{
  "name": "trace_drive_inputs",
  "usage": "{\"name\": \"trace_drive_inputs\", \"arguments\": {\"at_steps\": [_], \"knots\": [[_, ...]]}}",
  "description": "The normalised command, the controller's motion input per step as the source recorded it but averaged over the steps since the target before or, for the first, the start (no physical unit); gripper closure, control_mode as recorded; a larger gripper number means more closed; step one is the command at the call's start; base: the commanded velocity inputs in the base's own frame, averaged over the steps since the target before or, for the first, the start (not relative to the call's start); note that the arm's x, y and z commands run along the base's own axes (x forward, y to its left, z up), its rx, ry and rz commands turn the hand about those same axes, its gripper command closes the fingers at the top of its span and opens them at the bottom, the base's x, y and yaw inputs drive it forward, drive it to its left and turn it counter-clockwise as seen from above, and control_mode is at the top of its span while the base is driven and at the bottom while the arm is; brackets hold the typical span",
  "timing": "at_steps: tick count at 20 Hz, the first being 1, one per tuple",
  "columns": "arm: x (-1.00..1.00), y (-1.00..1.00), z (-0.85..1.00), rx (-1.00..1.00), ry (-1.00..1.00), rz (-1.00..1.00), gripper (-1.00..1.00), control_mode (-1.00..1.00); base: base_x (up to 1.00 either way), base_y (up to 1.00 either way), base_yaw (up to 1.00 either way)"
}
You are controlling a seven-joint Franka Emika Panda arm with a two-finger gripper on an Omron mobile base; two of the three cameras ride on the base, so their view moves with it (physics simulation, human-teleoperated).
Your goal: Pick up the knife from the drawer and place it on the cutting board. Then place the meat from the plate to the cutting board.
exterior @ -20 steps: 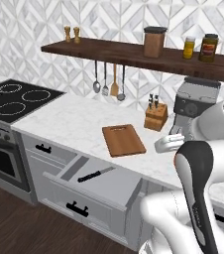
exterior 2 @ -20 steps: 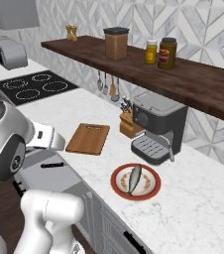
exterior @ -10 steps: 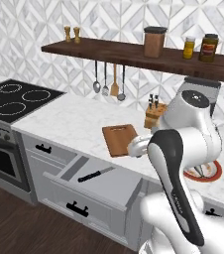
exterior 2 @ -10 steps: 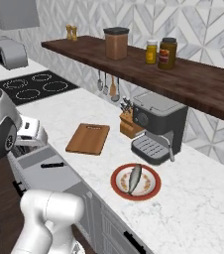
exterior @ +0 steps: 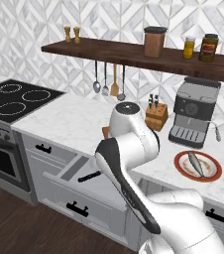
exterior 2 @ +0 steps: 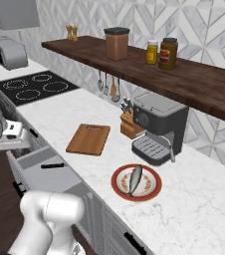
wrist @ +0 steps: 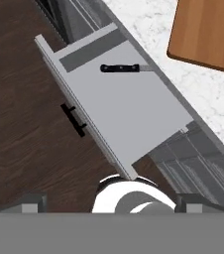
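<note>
So far nothing in the task looks finished: the knife [wrist: 120, 68] lies flat inside the pulled-out drawer [wrist: 129, 119], black handle pointing toward nine o'clock in the hand view and the blade running toward three o'clock under the counter edge. Seen from the hand camera it sits near the drawer's twelve o'clock end, and the cutting board [wrist: 210, 32] shows at about one o'clock, bare on the marble counter [wrist: 203, 94]. In the right base view the gripper [exterior 2: 15, 130] hangs high above the open drawer, at roughly nine o'clock from the board, and its claw is spread wide and carries nothing. The knife [exterior 2: 52, 166] in that view rests alone on the drawer floor, well apart from the fingers. Over on the counter, the meat [exterior 2: 134, 179] lies on the plate [exterior 2: 153, 193], at about four o'clock from the board, beside the coffee machine [exterior 2: 159, 127]. My reading is that the arm is lining up above the drawer for the first pick; the descent, the grasp, the carry to the board, and the whole transfer of the meat all remain to be done.
</note>
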Motion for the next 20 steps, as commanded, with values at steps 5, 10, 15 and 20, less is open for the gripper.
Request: {"name": "trace_drive_inputs", "arguments": {"at_steps": [5,10,15,20], "knots": [[0.29,0.04,-0.53,-0.01,0.08,0.11,-1.00,-1.00,0.00,0.00,0.00],[0.29,0.30,-0.54,0.00,0.15,0.11,-1.00,-1.00,0.00,0.00,0.00],[0.46,0.55,-0.44,-0.08,0.21,0.08,-1.00,-1.00,0.00,0.00,0.00],[0.34,0.06,-0.48,-0.03,0.09,0.12,-1.00,-1.00,0.00,0.00,0.00]]}}
